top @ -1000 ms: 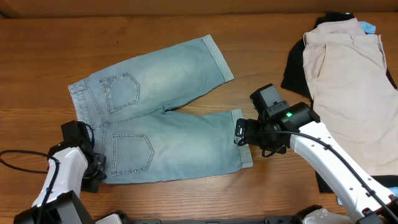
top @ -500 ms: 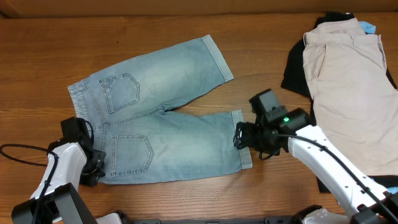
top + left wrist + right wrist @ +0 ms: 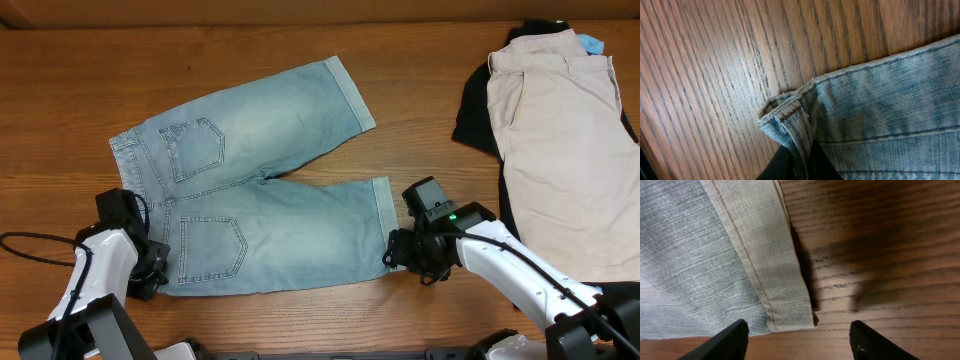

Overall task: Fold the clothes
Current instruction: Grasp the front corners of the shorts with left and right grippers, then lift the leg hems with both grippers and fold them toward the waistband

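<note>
Left tool [image 3: 800, 166] now clamps the waistband corner of the denim shorts [image 3: 262, 200]; right tool [image 3: 797, 342] has slid to the lower cuff corner, fingers apart. Beige shorts [image 3: 560, 130] lie well aside.

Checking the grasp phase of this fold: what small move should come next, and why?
Probably close the right end effector on the near cuff corner of the denim shorts: it stands open astride that corner, while the left end effector is shut on the waistband corner.
</note>
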Robot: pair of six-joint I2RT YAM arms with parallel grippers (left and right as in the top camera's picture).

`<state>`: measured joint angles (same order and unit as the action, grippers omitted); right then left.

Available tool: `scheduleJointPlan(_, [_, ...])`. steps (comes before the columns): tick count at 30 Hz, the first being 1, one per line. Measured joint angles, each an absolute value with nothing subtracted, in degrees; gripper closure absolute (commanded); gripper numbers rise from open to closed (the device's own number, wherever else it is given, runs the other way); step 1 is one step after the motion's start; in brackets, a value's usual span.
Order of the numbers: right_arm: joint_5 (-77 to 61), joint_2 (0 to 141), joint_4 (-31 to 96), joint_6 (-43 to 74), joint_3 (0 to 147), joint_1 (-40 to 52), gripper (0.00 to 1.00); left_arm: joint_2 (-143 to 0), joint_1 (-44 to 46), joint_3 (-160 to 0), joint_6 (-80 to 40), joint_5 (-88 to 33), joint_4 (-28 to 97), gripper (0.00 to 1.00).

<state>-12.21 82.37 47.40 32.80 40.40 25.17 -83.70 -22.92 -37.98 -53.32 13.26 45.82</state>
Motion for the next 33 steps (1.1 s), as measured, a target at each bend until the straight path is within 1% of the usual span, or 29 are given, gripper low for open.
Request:
scheduleJointPlan(3, [-12.6,82.37,47.03,32.82,39.81,25.17,0.32,-83.7,-22.92,-38.0,-52.58,13.15,46.02,0.96])
scheduleJointPlan(4, [-12.69,82.37,46.78,32.82,39.46,25.17,0.34,-83.7,-22.94,-38.0,-52.25,13.1,46.09,0.96])
scheduleJointPlan(5, [-12.69,82.37,46.09,32.8,38.98,25.17,0.37,-83.7,-22.98,-38.04,-51.88,13.06,46.24,0.96])
scheduleJointPlan(7, [-12.73,82.37,45.04,32.91,38.06,25.17,0.52,-83.77,-23.0,-38.06,-51.4,12.88,46.35,0.96])
scheduleJointPlan(9, [-12.88,82.39,44.16,32.86,37.39,25.17,0.69,-83.88,-23.03,-38.22,-50.94,12.8,46.5,0.96])
scheduleJointPlan(10, [-13.15,82.41,43.94,32.47,37.26,25.17,0.75,-83.92,-23.03,-38.26,-50.7,12.71,46.54,0.96])
scheduleJointPlan(13, [-13.32,82.41,43.68,32.91,37.15,25.17,0.85,-83.92,-23.03,-38.26,-49.89,12.53,46.61,0.96])
scheduleJointPlan(14, [-13.32,82.41,43.64,32.69,37.15,25.17,0.92,-83.92,-23.05,-38.26,-49.47,12.47,46.63,0.96])
scheduleJointPlan(15, [-13.3,82.41,43.62,32.47,37.15,25.17,0.96,-83.92,-23.11,-38.28,-49.28,12.43,46.65,0.96])
scheduleJointPlan(19, [-13.28,82.41,43.7,32.82,37.15,25.15,0.96,-83.92,-23.4,-38.54,-47.4,11.29,47.13,0.96])
scheduleJointPlan(23, [-13.28,82.39,44.69,32.8,37.78,24.21,0.96,-84.71,-23.4,-40.14,-42.85,5.91,51.03,0.96])
scheduleJointPlan(28, [-13.1,80.95,49.15,31.79,43.97,20.53,0.96,-86.52,-23.35,-47.57,-37.39,-0.93,63.26,0.96])
scheduleJointPlan(33, [-12.64,76.93,55.22,29.63,54.61,17.54,0.96,-86.54,-23.33,-62.3,-32.8,-2.2,74.72,0.96])
